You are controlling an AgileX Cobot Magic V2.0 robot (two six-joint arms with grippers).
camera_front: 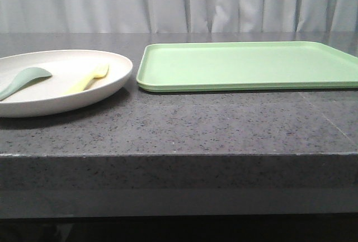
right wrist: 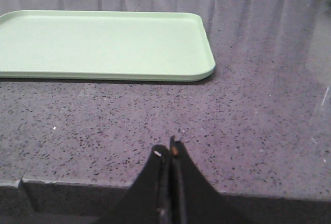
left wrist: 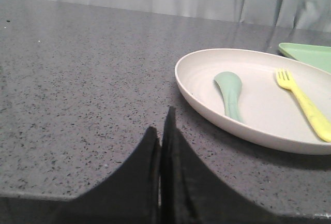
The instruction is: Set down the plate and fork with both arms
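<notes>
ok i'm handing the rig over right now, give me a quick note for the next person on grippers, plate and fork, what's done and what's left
Left gripper: fingers shut, holding nothing, low over the table short of the plate.
Right gripper: fingers shut, holding nothing, near the table's front edge, short of the tray.
Plate: on the table left of the green tray, apart from it.
Fork: lying in the plate beside a grey-green spoon.
Done: nothing is gripped.
Left: grasping and placing plate and fork; the tray looks like the likely spot.

A flat rectangular light-green tray (camera_front: 249,65) lies on the right half of a dark speckled stone table (camera_front: 184,130), its surface bare. A muted grey-green spoon (camera_front: 23,80) lies at the far left, bowl pointing right. Pale pleated curtains (camera_front: 179,1) hang behind the table's far edge.
</notes>
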